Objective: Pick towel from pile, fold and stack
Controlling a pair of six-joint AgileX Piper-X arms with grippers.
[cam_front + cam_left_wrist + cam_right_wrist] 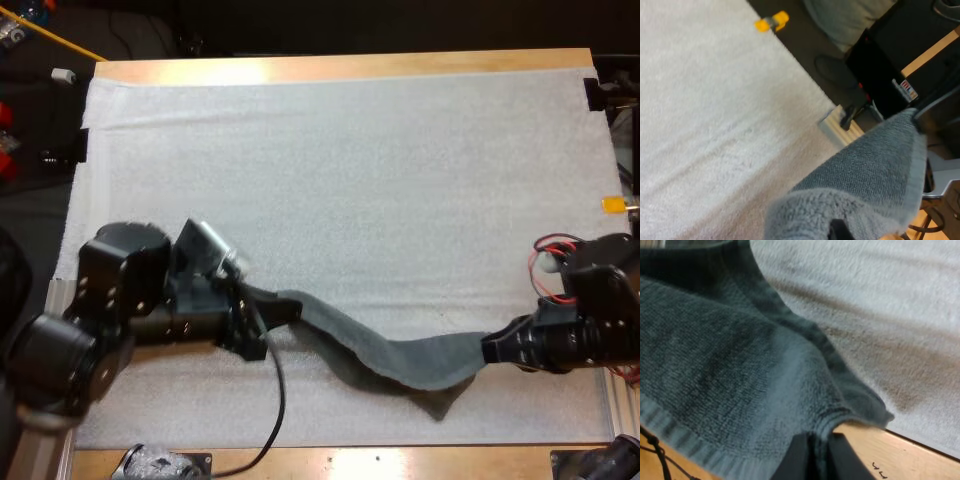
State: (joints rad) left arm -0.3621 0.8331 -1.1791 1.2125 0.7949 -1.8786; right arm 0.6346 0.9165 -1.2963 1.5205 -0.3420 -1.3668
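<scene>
Your left gripper [287, 310] is clamped on one end of the dark grey-green towel [400, 358], above the white mat [350, 180] just to the near left of its middle. In the left wrist view the cloth bunches over that gripper's own finger, and the hemmed edge runs away from it, taut, above the mat.

Your right gripper [492, 350] is closed on the towel's other end, close to the mat's right edge. In the right wrist view its two black fingers [799, 460] press on a hemmed corner of the cloth from both sides, and bare wood of the table [890, 455] shows just beside them, next to the mat's border.

Between the two grippers the towel hangs as one long band along the near side of the mat. It is narrow and twisted at the left end, then widens and sags toward the right. A loose flap droops from its lowest part toward the mat's near edge. You cannot tell whether that flap touches the mat.
</scene>
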